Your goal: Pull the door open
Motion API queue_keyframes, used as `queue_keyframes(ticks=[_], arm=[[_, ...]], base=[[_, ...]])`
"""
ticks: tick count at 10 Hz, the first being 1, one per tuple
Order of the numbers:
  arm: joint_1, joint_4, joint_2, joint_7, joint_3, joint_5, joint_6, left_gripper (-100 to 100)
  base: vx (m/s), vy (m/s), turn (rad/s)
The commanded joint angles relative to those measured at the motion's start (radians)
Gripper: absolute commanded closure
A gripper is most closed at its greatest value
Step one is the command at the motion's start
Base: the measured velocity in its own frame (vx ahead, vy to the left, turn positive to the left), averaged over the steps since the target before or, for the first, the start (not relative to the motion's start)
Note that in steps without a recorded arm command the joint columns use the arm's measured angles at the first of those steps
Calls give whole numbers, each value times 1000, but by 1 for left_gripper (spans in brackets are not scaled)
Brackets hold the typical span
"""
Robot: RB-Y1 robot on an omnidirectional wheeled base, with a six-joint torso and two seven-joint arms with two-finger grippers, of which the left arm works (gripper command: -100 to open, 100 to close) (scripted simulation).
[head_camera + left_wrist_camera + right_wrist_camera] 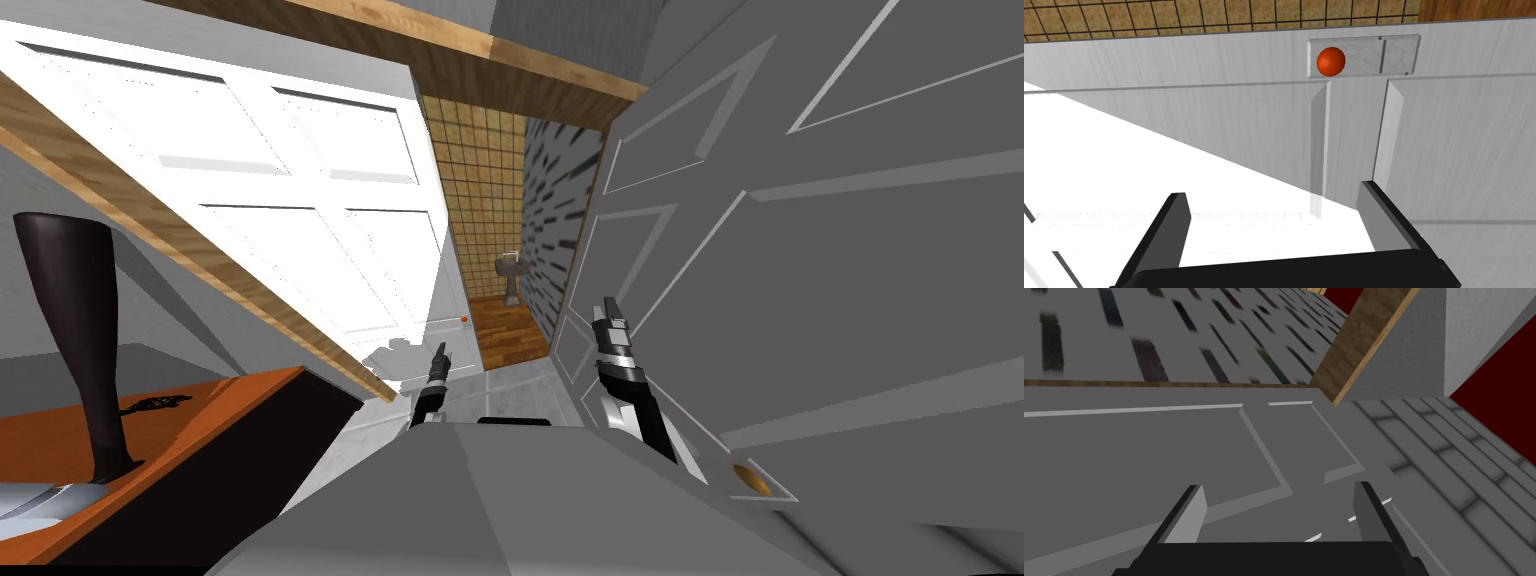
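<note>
i face a doorway in the middle of the head view, with a white panelled door (pixel 300 200) spreading across the upper left of the frame and a grey panelled door (pixel 850 250) across the right. between them a gap shows a tan tiled wall (pixel 485 170), a wooden floor and a small pedestal sink (pixel 511 275). my left gripper (pixel 438 352) sits just above the centre bottom, pointing at the white door's edge; its two fingers stand wide apart with nothing between them. seen from my left wrist, the gripper (pixel 1272 190) hangs near the door face, and a small round orange knob (pixel 1330 61) on a pale plate (pixel 1399 55) lies beyond the fingertips, apart from them. my right gripper (pixel 607 305) rises to the right of centre, close to the grey door, fingers also spread and empty. a gold knob (pixel 752 481) sits on the grey door at the lower right. an orange table (pixel 220 410) with a tall dark vase (pixel 75 330) is at the lower left.
</note>
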Motion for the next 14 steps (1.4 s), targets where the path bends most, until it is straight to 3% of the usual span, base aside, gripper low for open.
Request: queue_keyframes(ticks=[1, 8, 10, 11, 14], arm=[[-13, 37, 2, 5, 4, 2, -5, -100], [-48, 174, -1, 22, 14, 5, -25, -100], [-55, 202, -2, 26, 17, 5, -29, -100], [-49, 184, -2, 24, 15, 5, -23, -100], [-50, 212, 25, 46, 32, 16, -37, -100]], base=[[125, 0, -18], [127, 9, -21], [116, 6, -14], [49, 4, -2], [146, 3, -75]])
